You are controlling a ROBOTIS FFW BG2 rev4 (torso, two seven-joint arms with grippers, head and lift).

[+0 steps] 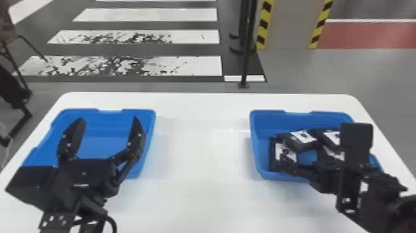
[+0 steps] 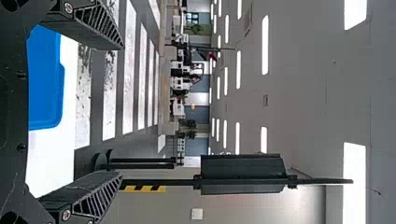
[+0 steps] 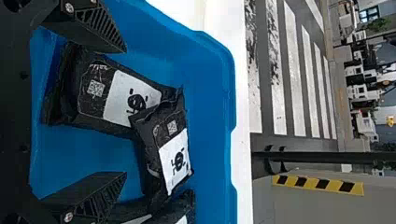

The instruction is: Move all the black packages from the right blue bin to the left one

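Note:
In the head view, my left gripper [image 1: 106, 136] stands open over the left blue bin [image 1: 105, 113], where bare blue floor shows between its fingers. My right gripper [image 1: 322, 151] is over the near part of the right blue bin [image 1: 267, 115], which holds several black packages [image 1: 301, 139] with white labels. From its wrist, my left gripper [image 2: 122, 109] has nothing between its spread fingers. In the right wrist view, my right gripper [image 3: 125, 112] is open; one black package [image 3: 109, 95] lies near one finger, and another package [image 3: 168, 149] overlaps its end.
Both bins stand on a white table [image 1: 201, 155], with a wide gap between them. A thin dark pole [image 1: 246, 46] rises from the floor beyond the table's far edge. A dark chair-like frame [image 1: 14, 90] stands off the table's left side.

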